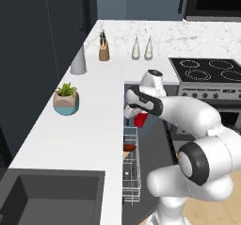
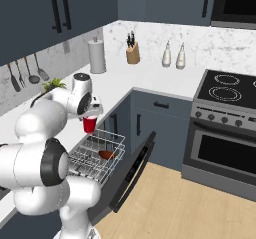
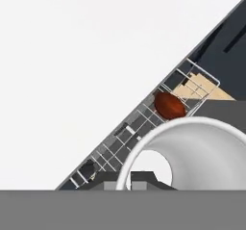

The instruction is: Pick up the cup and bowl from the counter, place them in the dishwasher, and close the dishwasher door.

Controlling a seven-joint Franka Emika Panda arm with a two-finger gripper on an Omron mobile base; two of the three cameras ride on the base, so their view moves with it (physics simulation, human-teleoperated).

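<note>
- Above the white wire rack (image 2: 97, 153), the gripper (image 2: 90, 117) clamps the small red cup (image 2: 89, 125), ready for lowering.
- Dark reddish-brown bowl (image 2: 105, 154) already sits inside.

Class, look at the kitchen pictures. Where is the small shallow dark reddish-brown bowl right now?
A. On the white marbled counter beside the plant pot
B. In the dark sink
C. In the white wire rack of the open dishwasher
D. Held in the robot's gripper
C: the small shallow dark reddish-brown bowl lies in the white wire rack pulled out of the open dishwasher, while the gripper holds the small bright red cup above that rack.
</note>
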